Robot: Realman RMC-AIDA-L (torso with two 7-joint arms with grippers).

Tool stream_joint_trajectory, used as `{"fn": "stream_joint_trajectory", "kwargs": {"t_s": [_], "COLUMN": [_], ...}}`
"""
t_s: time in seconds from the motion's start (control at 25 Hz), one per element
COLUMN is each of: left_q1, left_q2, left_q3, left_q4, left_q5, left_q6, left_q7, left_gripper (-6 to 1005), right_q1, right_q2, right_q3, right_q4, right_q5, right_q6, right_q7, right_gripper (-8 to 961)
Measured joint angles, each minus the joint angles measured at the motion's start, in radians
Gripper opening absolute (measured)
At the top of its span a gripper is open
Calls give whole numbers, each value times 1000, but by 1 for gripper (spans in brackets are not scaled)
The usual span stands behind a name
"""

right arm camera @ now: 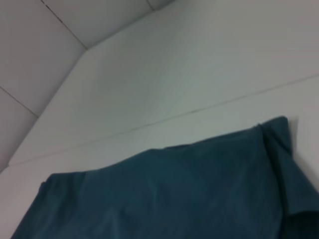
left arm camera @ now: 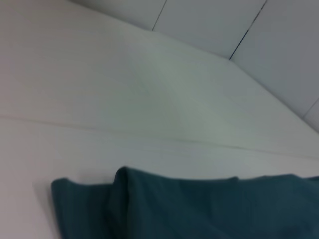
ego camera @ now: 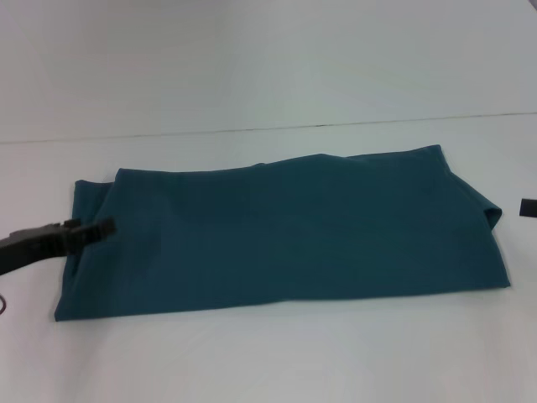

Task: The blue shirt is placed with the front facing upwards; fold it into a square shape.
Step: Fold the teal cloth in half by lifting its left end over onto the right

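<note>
We see the shirt [ego camera: 285, 231] lying across the middle of the table [ego camera: 268, 361], our left gripper [ego camera: 102, 227] at its nine o'clock edge, our right gripper [ego camera: 528, 206] at three o'clock.

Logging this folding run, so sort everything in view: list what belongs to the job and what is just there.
Belongs to the job:
- blue shirt, already folded into a long band, no lettering showing
- left gripper, over the shirt's left end
- right gripper, barely in view past the shirt's right end

Just there:
- white table
- wall behind it
</note>
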Motion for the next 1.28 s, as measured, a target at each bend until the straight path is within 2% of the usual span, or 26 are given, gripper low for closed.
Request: {"fn": "stream_joint_trajectory", "kwargs": {"t_s": [0.2, 0.44, 0.88, 1.04, 1.28], "left_q1": [14, 13, -7, -9, -18], "left_q2": [-1, 1, 5, 1, -1], "left_q3": [-4, -1, 29, 64, 77], "left_q4": [16, 31, 29, 28, 21], "left_q5": [32, 47, 66, 76, 148], "left_q6": [28, 34, 1, -57, -102], "left_q7": [-11, -19, -19, -19, -37], "left_gripper": [691, 691, 690, 689, 689], "right_q1": [8, 16, 50, 57, 55], "right_q2": [0, 11, 61, 63, 52], "right_q3": [-1, -2, -32, -47, -42], "right_q4": [10, 13, 66, 67, 66], "right_q5": [-47, -95, -121, -121, -121], "right_q6": [5, 34, 158, 168, 172], "right_q7": [29, 51, 40, 52, 78], "right_gripper": [758, 759, 759, 759, 758]}}
